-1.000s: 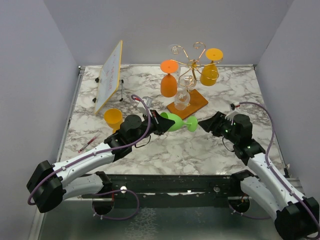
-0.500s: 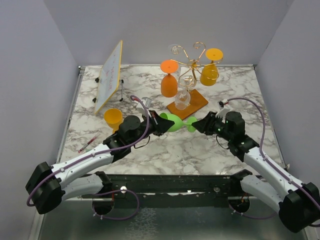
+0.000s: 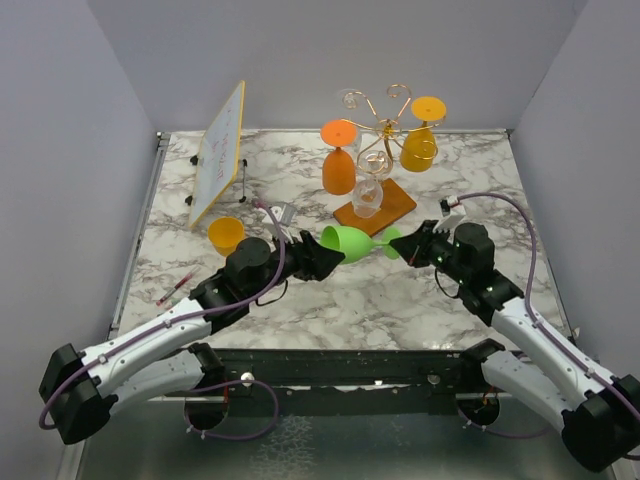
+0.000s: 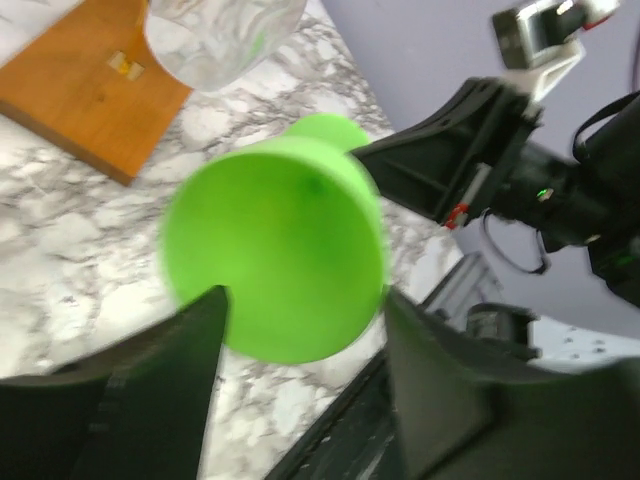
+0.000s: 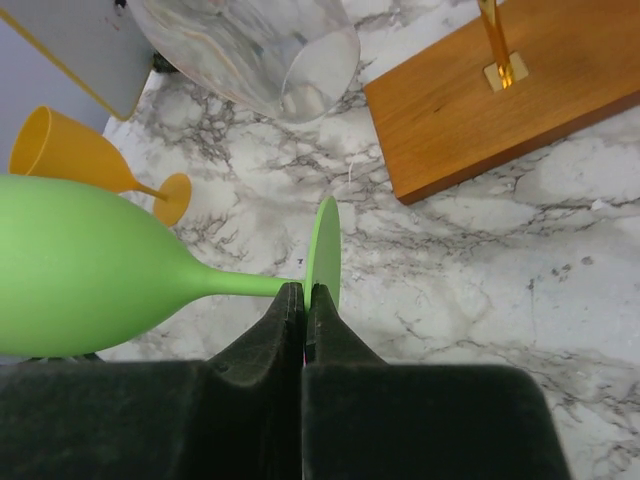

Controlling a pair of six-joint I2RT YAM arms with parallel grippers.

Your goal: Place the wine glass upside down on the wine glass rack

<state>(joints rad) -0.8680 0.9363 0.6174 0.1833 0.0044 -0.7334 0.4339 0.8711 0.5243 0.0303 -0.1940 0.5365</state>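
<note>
- Right gripper (image 3: 404, 243), in the top view, is clamped on the foot end of the green wine glass (image 3: 350, 241). The glass lies sideways just on the near side of the wine glass rack (image 3: 383, 118), close to its wooden base (image 3: 392, 205).
- Same view: the glass's long axis runs across the front of the rack, bowl toward the left gripper (image 3: 318, 258) and foot toward the right arm. The rack therefore stands beyond the glass, and the right arm is the 1 carrying it.
- Same view: the rack holds at least 3 glasses hung bowl-down. An orange glass (image 3: 338, 165) hangs on its left, an amber glass (image 3: 420, 145) on its right and a clear glass (image 3: 365, 195) at its front. Which curls are free is hard to tell from here.
- Left wrist view: the left gripper's fingers (image 4: 150, 390) stand spread on either side of the green bowl, apparently not squeezing it. The bowl's mouth end faces this camera and nothing shows inside it.
- Right wrist view: the right gripper's jaws are pressed together where the stem meets the foot. The bowl sticks out sideways, and the rack's base lies just beyond.
- Judgement: the coming move means lifting the glass toward the rack and turning its axis upright, foot on top, then sliding the stem into a free curl.
</note>
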